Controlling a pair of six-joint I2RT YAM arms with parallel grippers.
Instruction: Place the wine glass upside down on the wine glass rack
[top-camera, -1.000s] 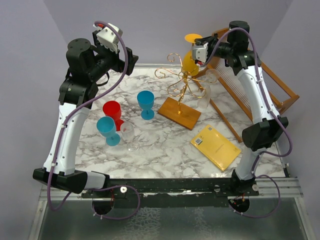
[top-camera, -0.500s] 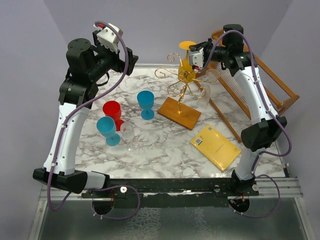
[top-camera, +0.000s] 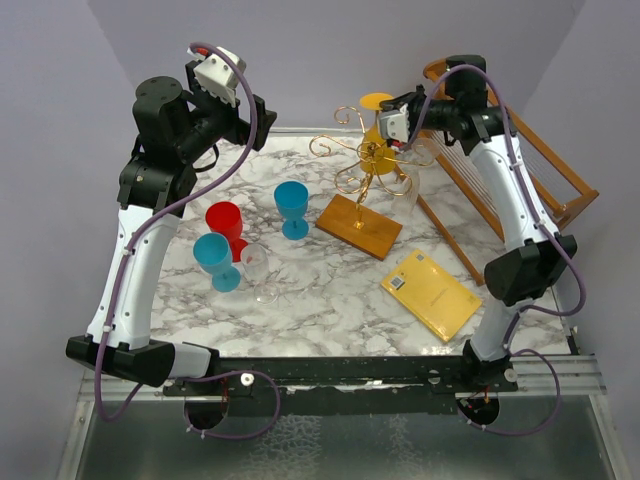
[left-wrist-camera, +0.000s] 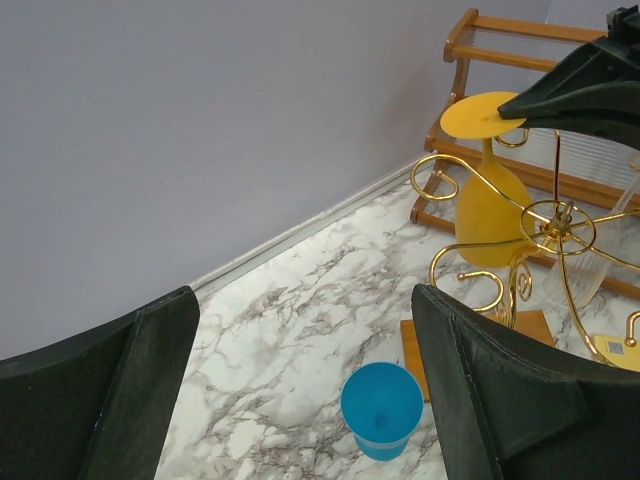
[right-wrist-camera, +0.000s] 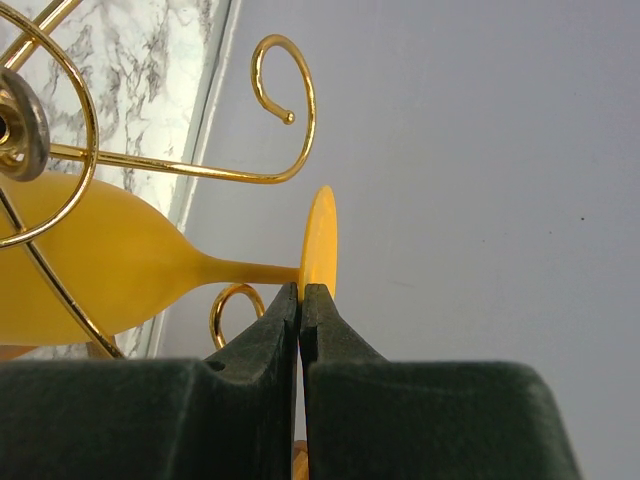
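Table (top-camera: 330, 290): marble top carrying the wine glass rack (top-camera: 362, 222), blue, red and clear glasses, a yellow book.
Left gripper (left-wrist-camera: 300, 400): hanging high, fingers spread wide, gripping nothing.
Right gripper (right-wrist-camera: 301, 300): pinching the foot of the yellow wine glass (top-camera: 378, 125), inverted beside the rack's top curls.

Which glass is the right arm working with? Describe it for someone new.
Find the gold wire rack at the back of the marble table. The yellow wine glass hangs inverted among its arms, foot up, pinched by the right hand. It is the only yellow glass.
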